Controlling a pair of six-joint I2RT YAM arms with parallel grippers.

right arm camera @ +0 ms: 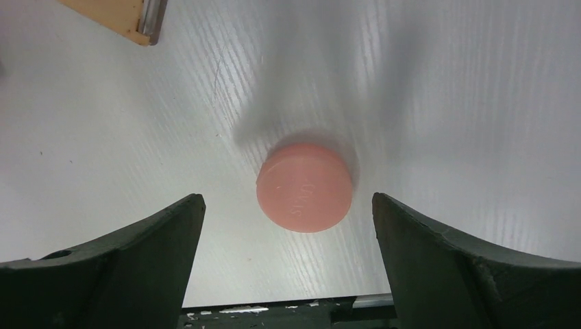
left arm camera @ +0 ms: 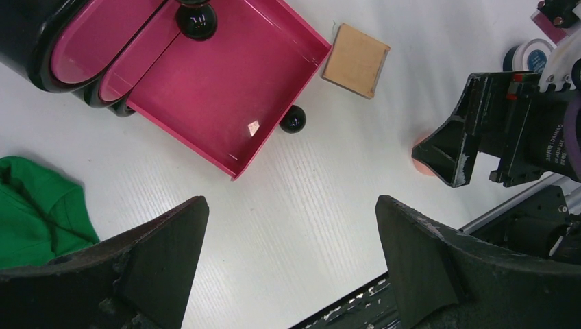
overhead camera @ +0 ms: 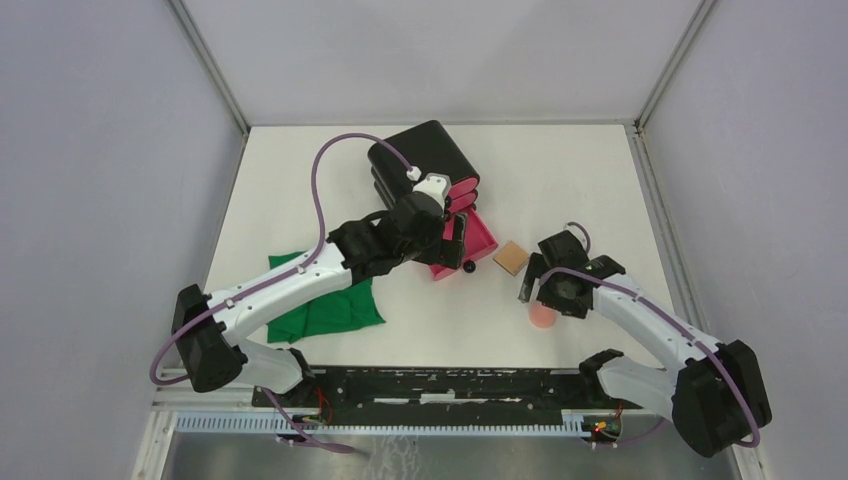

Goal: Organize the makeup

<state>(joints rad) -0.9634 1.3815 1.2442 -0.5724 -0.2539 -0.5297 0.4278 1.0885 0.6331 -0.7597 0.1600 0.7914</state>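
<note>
Pink puff (right arm camera: 304, 187) one, tan pad (left arm camera: 356, 60) one, compact (left arm camera: 526, 56) perhaps one; left gripper (left arm camera: 289, 205), right gripper (right arm camera: 288, 202) wide, empty.

The white worktop (overhead camera: 560, 180) holds a few things. A green cloth (overhead camera: 325, 305) lies at the left front. A black box with pink drawers (overhead camera: 420, 155) sits in the middle, one drawer (left arm camera: 226, 89) pulled out. Just right of it lies a tan square pad (overhead camera: 510, 257). A pink round puff (right arm camera: 305, 186) lies nearer the front.

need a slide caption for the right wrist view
Open right pincer above the pink puff lying flat on the table, tan pad at the frame's top-left corner.
</note>
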